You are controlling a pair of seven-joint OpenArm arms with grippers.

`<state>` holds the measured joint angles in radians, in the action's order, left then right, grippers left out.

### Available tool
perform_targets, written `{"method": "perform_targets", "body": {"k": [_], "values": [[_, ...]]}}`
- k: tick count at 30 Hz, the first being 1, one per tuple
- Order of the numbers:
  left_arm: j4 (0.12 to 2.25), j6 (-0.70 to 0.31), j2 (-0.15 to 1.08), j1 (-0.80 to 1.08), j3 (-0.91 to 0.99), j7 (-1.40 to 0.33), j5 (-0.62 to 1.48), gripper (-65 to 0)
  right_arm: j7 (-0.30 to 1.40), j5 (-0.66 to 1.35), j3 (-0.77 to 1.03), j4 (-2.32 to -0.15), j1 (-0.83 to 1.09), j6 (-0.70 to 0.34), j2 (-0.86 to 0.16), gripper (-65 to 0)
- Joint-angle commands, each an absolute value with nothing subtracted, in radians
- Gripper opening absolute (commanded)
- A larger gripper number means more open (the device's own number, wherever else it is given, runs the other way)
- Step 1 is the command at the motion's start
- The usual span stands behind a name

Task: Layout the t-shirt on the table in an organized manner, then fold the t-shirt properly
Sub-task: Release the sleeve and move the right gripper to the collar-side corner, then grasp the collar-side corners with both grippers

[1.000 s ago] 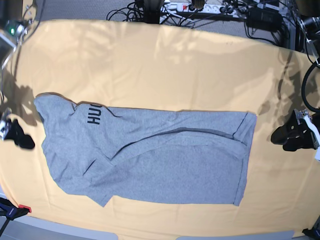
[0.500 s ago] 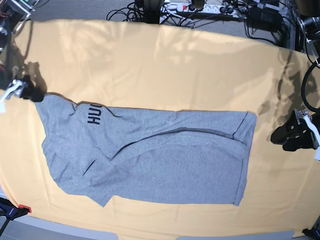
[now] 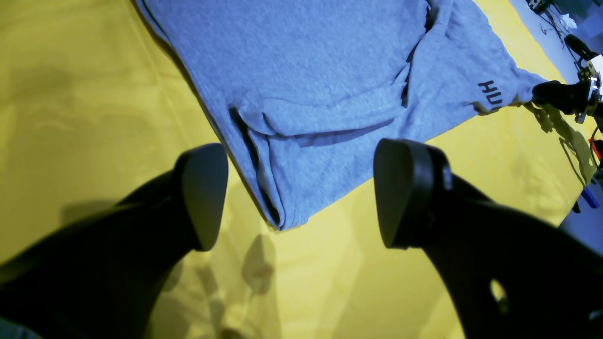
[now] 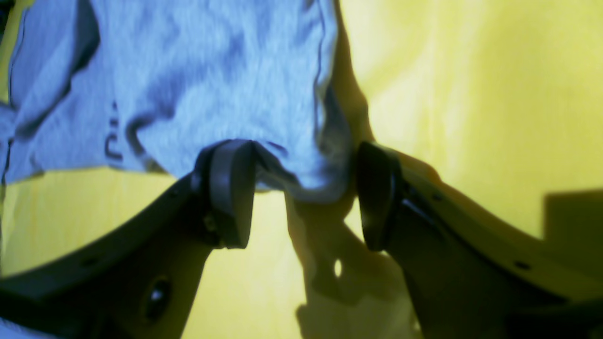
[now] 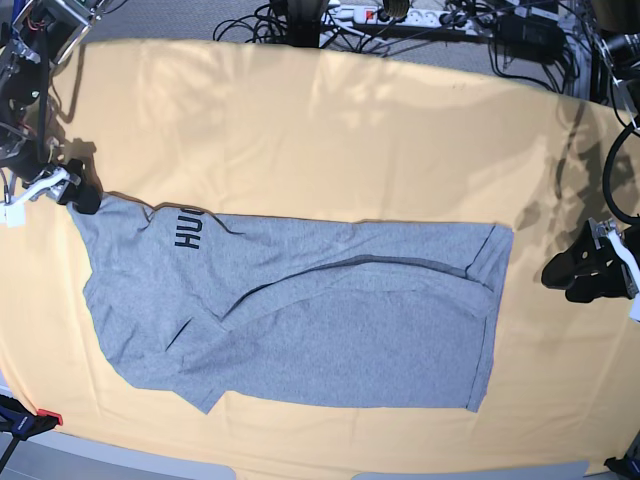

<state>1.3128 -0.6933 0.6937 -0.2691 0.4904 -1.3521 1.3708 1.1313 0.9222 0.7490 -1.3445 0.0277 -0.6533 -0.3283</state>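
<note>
Jaws on your right gripper (image 4: 301, 195) stand apart, one pad on each side of the t-shirt (image 5: 300, 310) corner; in the right wrist view the grey cloth bunches between them and touches the left pad, yet nothing is pinched. In the base view that gripper (image 5: 85, 195) sits at the shirt's far left corner, close to the table's left edge.

Your left gripper (image 3: 292, 197) is spread wide and holds nothing. You can see it hanging above bare cloth just off the shirt's right end, with the hemmed corner showing between its fingers (image 3: 202, 193) from above. In the base view it (image 5: 560, 272) sits to the right of the shirt, apart from it.

You have the shirt lying flat across the middle of the table (image 5: 350, 130), long side running left to right. One layer is folded over, leaving a diagonal crease through the middle. Black lettering (image 5: 187, 232) shows near the left end.

Cables and a power strip (image 5: 400, 15) lie beyond the table's far edge.
</note>
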Motion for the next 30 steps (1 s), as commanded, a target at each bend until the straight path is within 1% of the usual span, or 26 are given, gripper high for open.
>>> {"method": "perform_targets", "body": {"k": [1, 8, 11, 12, 13, 14, 17, 19, 23, 30], "values": [[1.326, -0.698, 0.720, -0.291, 0.498, -1.333, 1.405, -15.6, 1.131, 0.901, 0.754, -1.359, 0.018, -0.645, -0.343, -29.4], [1.326, -0.698, 0.720, -0.291, 0.498, -1.333, 1.404, -15.6, 1.091, 0.831, 0.754, -1.359, 0.017, -0.597, -0.344, -29.4], [1.326, -0.698, 0.720, -0.291, 0.498, -1.333, 1.405, -15.6, 1.090, 0.879, 0.754, -1.359, 0.017, -0.642, -0.344, -29.5], [1.326, -0.698, 0.720, -0.291, 0.498, -1.333, 1.404, -15.6, 1.091, 0.887, 0.754, -1.359, 0.017, -0.664, -0.344, -30.4], [1.326, -0.698, 0.720, -0.291, 0.498, -1.333, 1.404, -15.6, 1.091, 0.886, 0.754, -1.359, 0.016, -0.675, -0.344, -34.1], [1.326, -0.698, 0.720, -0.291, 0.498, -1.333, 1.404, -15.6, 1.091, 0.886, 0.754, -1.359, 0.017, -0.678, -0.344, -40.4], [1.326, -0.698, 0.720, -0.291, 0.498, -1.333, 1.391, -15.6, 1.092, 0.885, 0.754, -1.359, 0.017, -0.698, -0.344, -64.0], [1.326, -0.692, 0.720, -0.291, 0.498, -1.333, 1.356, -15.6, 1.092, 0.885, 0.754, -1.359, 0.017, -0.698, -0.344, -65.0], [1.326, -0.625, 0.714, -0.287, 0.499, -1.333, 1.247, -15.6, 1.092, 0.886, 0.754, -1.359, 0.017, -0.698, -0.347, -65.0], [1.326, -0.615, 0.709, -0.209, 0.499, -1.318, 1.193, -15.6, 1.100, 0.886, 0.754, -1.359, 0.017, -0.698, -0.347, -65.0]]}}
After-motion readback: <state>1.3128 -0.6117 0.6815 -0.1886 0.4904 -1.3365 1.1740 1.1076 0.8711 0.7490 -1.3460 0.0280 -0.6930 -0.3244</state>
